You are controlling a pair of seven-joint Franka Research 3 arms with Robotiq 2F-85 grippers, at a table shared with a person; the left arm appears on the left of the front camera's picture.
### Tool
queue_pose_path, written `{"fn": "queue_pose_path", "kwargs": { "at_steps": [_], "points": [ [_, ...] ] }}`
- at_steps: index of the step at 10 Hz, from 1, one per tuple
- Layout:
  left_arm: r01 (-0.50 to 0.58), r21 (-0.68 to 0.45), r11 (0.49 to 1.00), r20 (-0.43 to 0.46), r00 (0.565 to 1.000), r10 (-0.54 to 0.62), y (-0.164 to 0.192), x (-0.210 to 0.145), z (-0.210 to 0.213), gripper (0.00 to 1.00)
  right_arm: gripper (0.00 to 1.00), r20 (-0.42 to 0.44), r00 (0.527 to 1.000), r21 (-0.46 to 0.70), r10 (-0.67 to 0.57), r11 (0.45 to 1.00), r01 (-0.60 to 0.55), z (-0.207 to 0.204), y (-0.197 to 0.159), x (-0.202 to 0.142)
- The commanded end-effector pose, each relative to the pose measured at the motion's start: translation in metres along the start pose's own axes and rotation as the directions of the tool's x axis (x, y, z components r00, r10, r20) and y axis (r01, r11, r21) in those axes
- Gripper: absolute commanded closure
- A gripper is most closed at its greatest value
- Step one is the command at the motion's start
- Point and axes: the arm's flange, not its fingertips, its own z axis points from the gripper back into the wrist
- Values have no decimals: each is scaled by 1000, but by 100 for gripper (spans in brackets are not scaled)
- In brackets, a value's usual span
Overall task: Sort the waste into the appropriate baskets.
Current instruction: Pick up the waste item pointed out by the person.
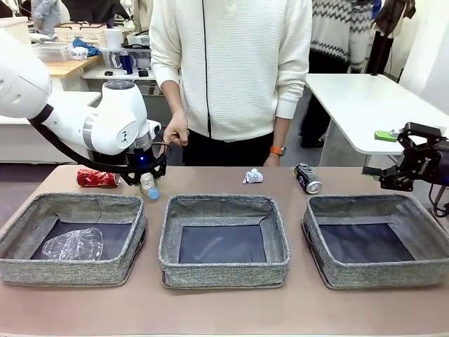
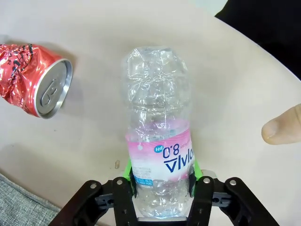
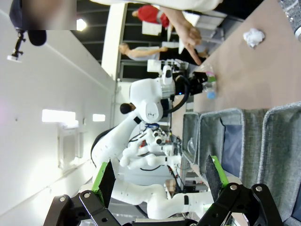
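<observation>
A clear plastic bottle [image 2: 159, 117] with a pink label lies on the table behind the left basket [image 1: 70, 270]. My left gripper [image 2: 162, 176] is shut on it, green pads pressed to both sides of the label. From the front, the left gripper [image 1: 144, 174] stands low over the bottle [image 1: 149, 187], whose blue cap points toward me. A crushed red can [image 1: 97, 178] lies just left of it. A white paper wad [image 1: 252, 176] and a black can [image 1: 307, 177] lie farther right. My right gripper [image 1: 414, 160] hangs open above the right basket [image 1: 379, 277].
The middle basket [image 1: 224, 275] has nothing in it. A crushed clear bottle [image 1: 74, 243] lies in the left basket. The person's hand [image 1: 175, 133] hovers close behind my left gripper, and a fingertip [image 2: 282, 125] shows in the left wrist view.
</observation>
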Motion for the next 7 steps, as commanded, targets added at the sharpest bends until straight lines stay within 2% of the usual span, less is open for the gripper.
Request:
{"fn": "queue_pose_path", "kwargs": {
  "at_steps": [1, 4, 5, 7],
  "points": [
    [-18, 19, 1000, 0, 1000, 18, 3, -6, 2, 53, 0, 8, 1000, 11, -20, 1000, 20, 0, 5, 1],
    [-34, -11, 999, 12, 999, 34, 8, -8, 14, 53, 0, 8, 1000, 11, -20, 1000, 20, 0, 5, 1],
    [-49, -44, 998, 18, 999, 50, 14, -10, 33, 53, 0, 8, 1000, 11, -20, 1000, 20, 0, 5, 1],
    [-49, -77, 996, 82, 995, 55, 30, -21, 87, 53, 0, 8, 1000, 11, -20, 1000, 20, 0, 5, 1]
  ]
}}
